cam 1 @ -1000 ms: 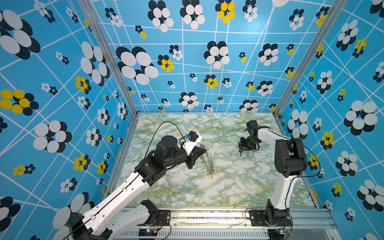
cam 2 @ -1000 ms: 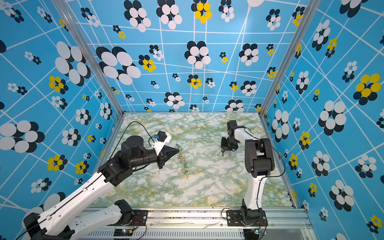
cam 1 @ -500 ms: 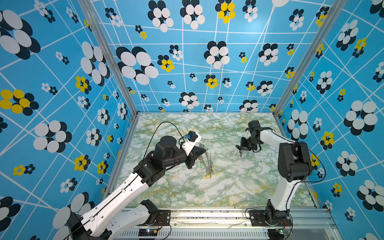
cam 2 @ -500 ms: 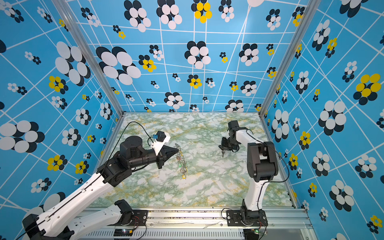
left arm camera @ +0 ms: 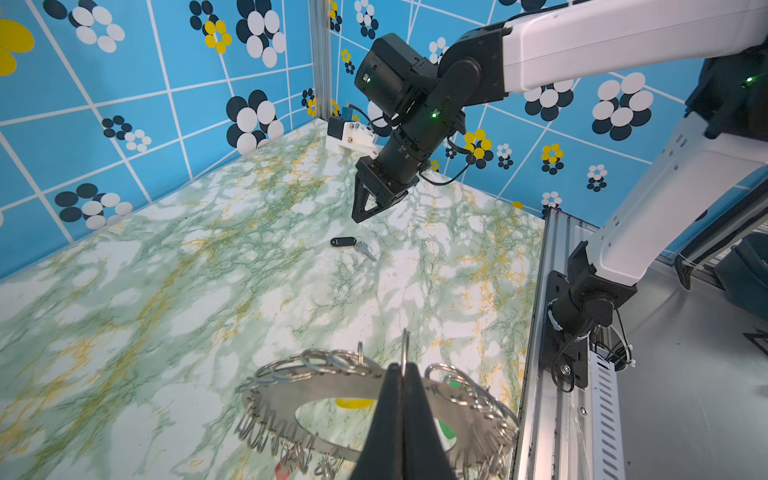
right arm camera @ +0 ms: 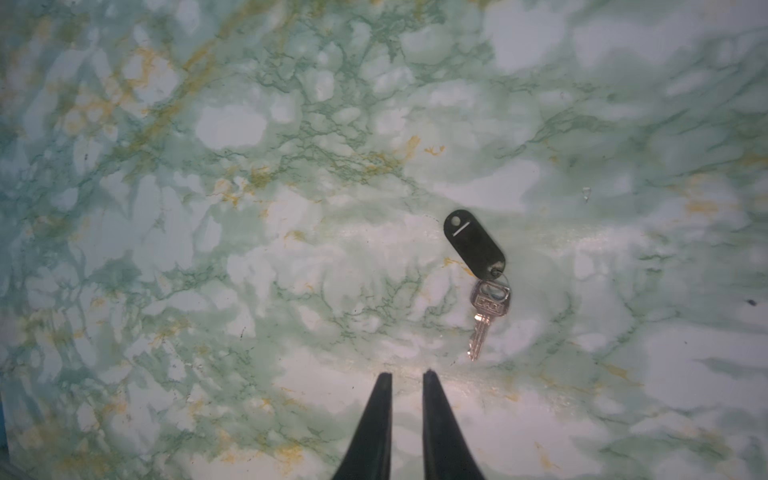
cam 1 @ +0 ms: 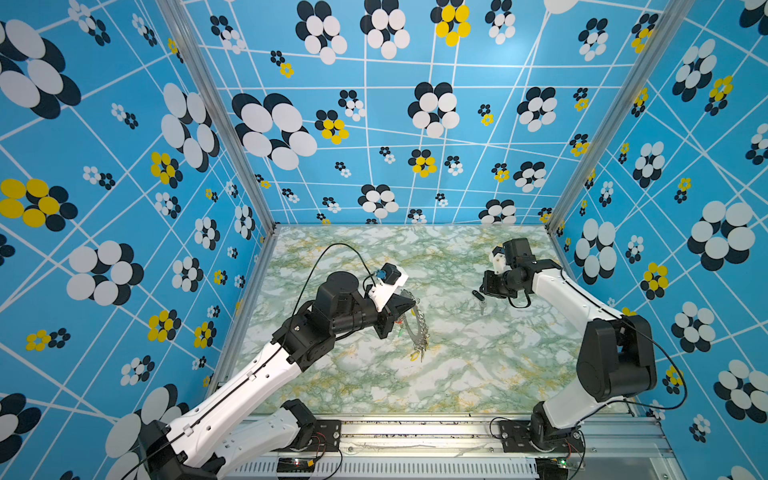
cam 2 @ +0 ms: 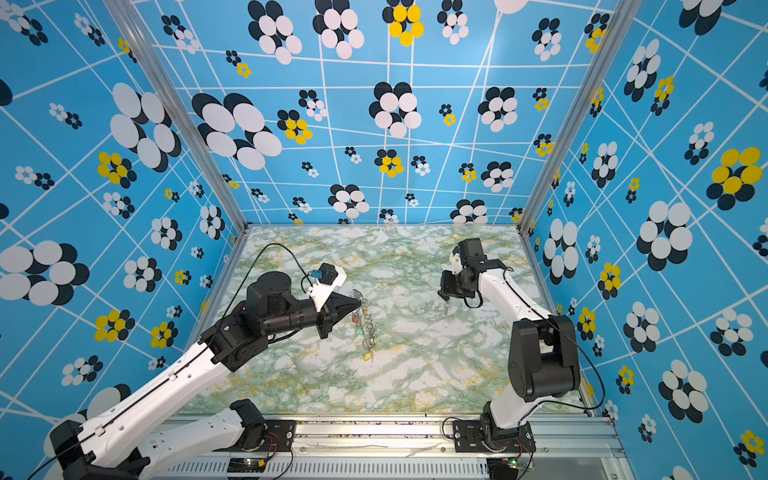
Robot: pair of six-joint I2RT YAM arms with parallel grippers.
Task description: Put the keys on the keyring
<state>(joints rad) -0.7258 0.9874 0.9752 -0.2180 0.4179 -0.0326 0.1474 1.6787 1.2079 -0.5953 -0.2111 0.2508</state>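
Our left gripper (left arm camera: pixel 404 368) is pinched tight on one wire loop (left arm camera: pixel 404 349) at the rim of the keyring (left arm camera: pixel 332 384). The grey ring hangs from that grip, left of centre. In both top views the keyring (cam 1: pixel 417 332) shows nearly edge-on. A yellow tag (left arm camera: pixel 354 402) shows through its hole. We cannot tell whether its low end touches the table (cam 1: pixel 457 374).

Our right gripper (right arm camera: pixel 407 374) stands a little way open and holds nothing, its tips pointing down at the table on the far right. The key (right arm camera: pixel 484 318) lies flat near those tips, not touching them, joined to its black tag (right arm camera: pixel 473 249) and well apart from the keyring.
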